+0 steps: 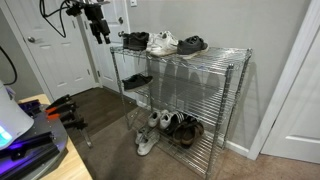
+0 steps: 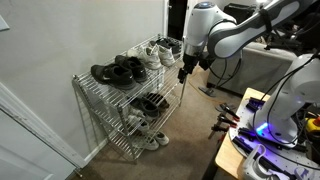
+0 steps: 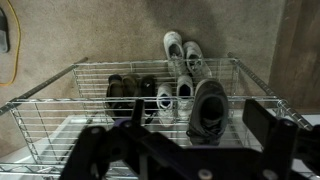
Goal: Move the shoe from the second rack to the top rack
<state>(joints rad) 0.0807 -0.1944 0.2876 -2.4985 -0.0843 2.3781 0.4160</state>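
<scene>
The shoe (image 1: 137,81) is a low dark sneaker lying on the second rack (image 1: 195,92) near its door end; it also shows in an exterior view (image 2: 150,103). The top rack (image 1: 228,52) holds black shoes (image 1: 135,41), white sneakers (image 1: 163,43) and dark grey shoes, a pair of each. My gripper (image 1: 100,28) hangs open and empty, above and in front of the top rack's end, apart from every shoe. The wrist view looks down on the second rack (image 3: 40,110) between my fingers (image 3: 178,140).
More shoes lie on the bottom tier (image 1: 170,128) and show through the wire in the wrist view (image 3: 180,50). A white door (image 1: 60,50) stands beside the shelving unit. A desk with equipment (image 1: 30,140) sits near the robot base.
</scene>
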